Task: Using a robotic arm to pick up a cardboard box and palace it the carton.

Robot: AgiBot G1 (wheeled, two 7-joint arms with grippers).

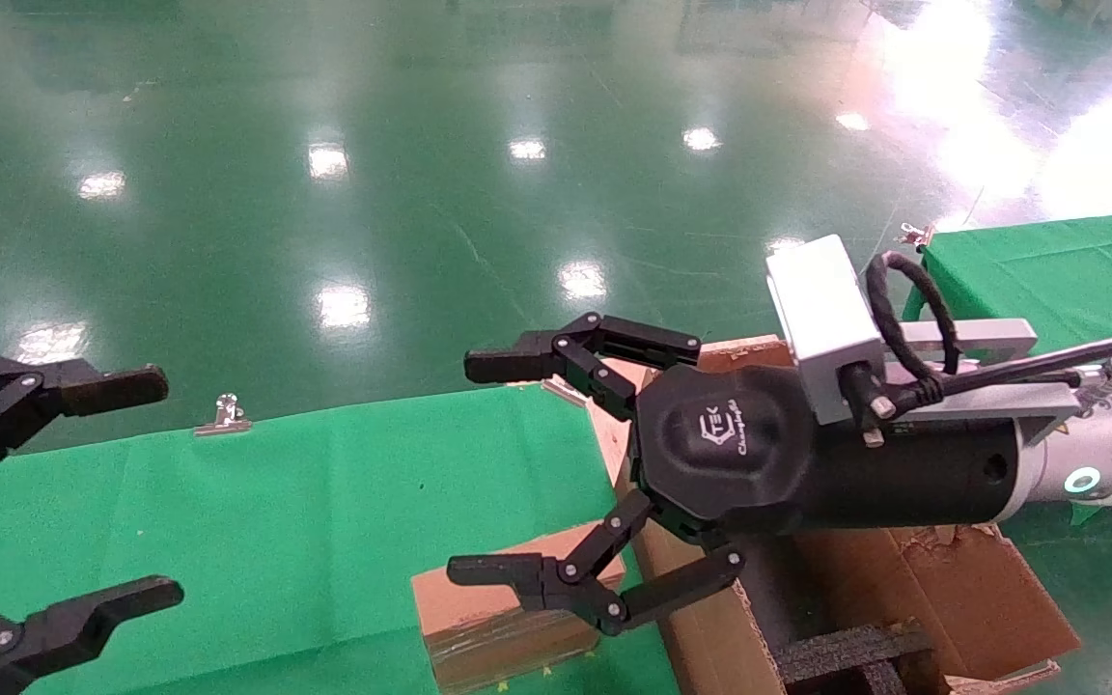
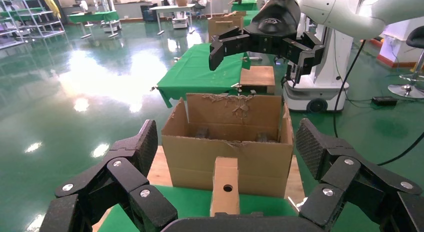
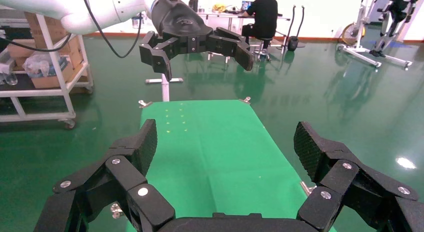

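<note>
The small brown cardboard box [image 1: 503, 608] with a round hole lies on the green table [image 1: 305, 521], close against the carton [image 1: 952, 598]. In the left wrist view the cardboard box [image 2: 226, 184] stands in front of the tall-flapped carton [image 2: 230, 152]. The robotic arm is my right one, white with a green ring. Its gripper [image 1: 484, 468] hangs open and empty in the air above the box and the carton's near wall. That wrist view shows only table [image 3: 210, 142] between its jaws [image 3: 225, 147]. My left gripper [image 1: 151, 487] stays open at the table's left end.
Black foam inserts [image 1: 846, 652] sit inside the carton. A metal clip [image 1: 223, 417] holds the cloth at the table's far edge. A second green table [image 1: 1048, 261] stands behind the right arm. Shiny green floor surrounds everything.
</note>
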